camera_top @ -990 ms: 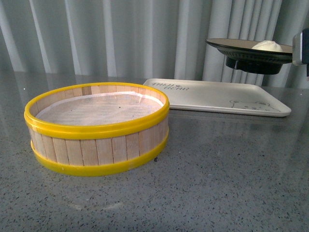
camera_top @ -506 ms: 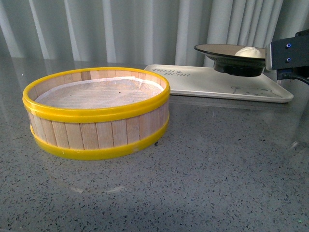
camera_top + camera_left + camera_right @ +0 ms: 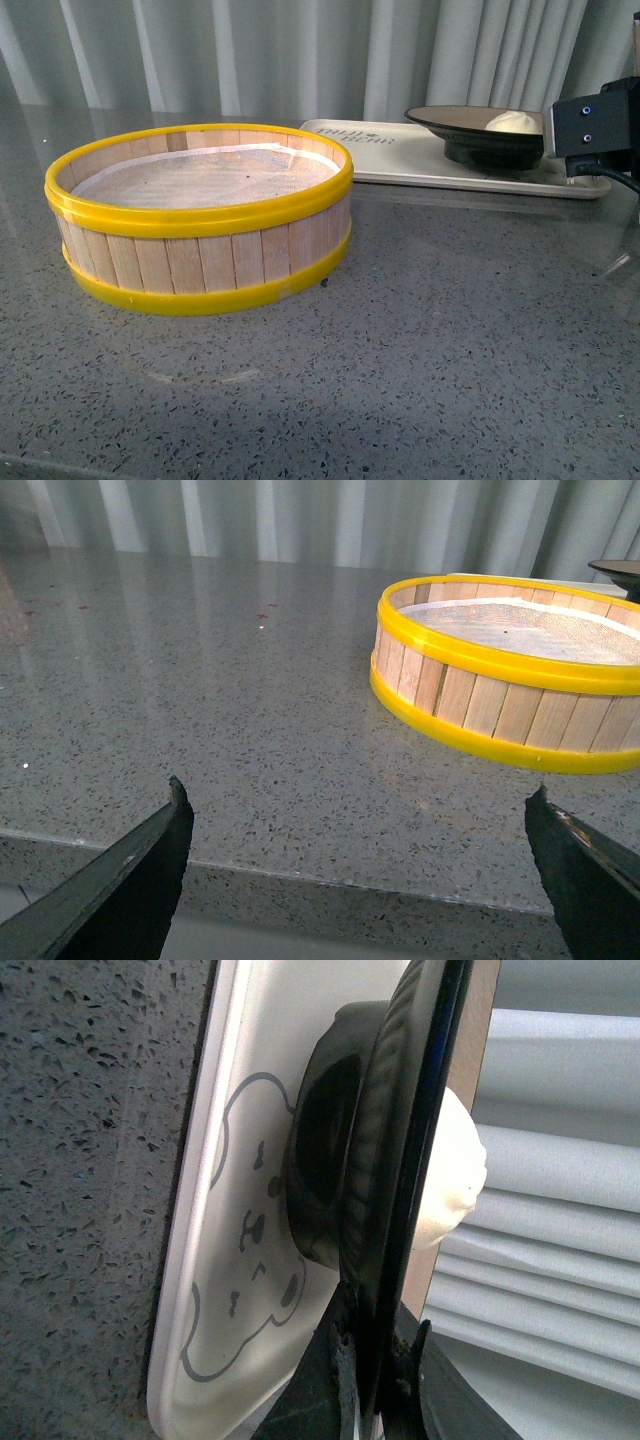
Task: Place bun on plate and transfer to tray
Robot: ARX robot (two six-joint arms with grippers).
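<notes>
Right wrist view: my right gripper (image 3: 372, 1348) clenched on plate (image 3: 388, 1140) rim; bun (image 3: 455, 1175) aboard; plate foot over tray (image 3: 250, 1100), contact uncertain. Advice: lower level, unclench only once seated.

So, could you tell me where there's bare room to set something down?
Bare counter lies in front of the steamer basket and to its right. The tray is crowded: the plate with the bun fills its right part.
</notes>
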